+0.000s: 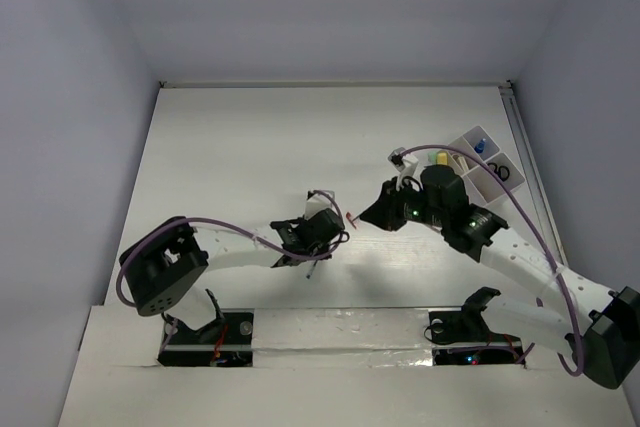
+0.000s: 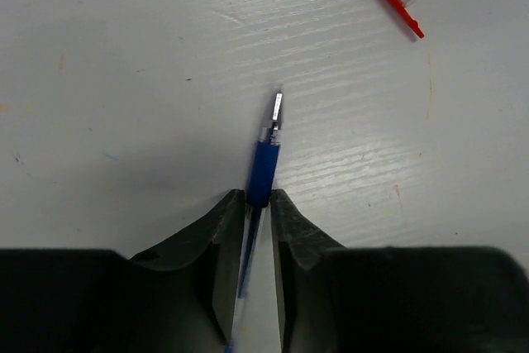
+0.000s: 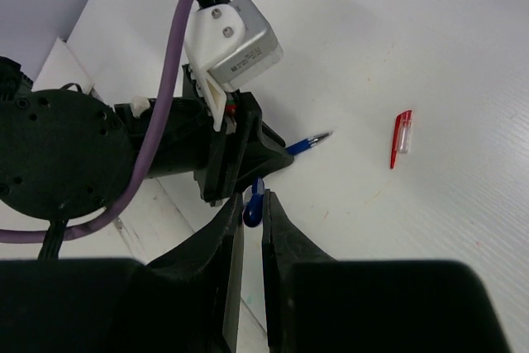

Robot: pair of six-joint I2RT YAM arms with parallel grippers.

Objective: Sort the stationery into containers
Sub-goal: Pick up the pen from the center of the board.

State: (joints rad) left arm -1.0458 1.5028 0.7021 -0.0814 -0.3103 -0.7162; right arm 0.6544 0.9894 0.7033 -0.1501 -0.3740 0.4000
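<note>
A: Jaws on the left gripper (image 2: 258, 197)?
B: Narrow, pinched on the pen (image 2: 264, 163), whose tip sticks out ahead.
A: And the right gripper (image 3: 252, 198)?
B: Clamped on a small blue piece (image 3: 253, 212), close beside the left one. A red cap (image 3: 401, 140) lies on the table (image 3: 430, 31) nearby. The tray (image 1: 472, 175) sits well apart, far right.

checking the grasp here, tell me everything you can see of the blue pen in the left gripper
The blue pen has a dark blue front section, a silvery metal tip and a thin translucent barrel running back. It is uncapped and pinched between the fingers of the left gripper, tip pointing away from the wrist over the table. Whether the tip touches the table is unclear.
</note>
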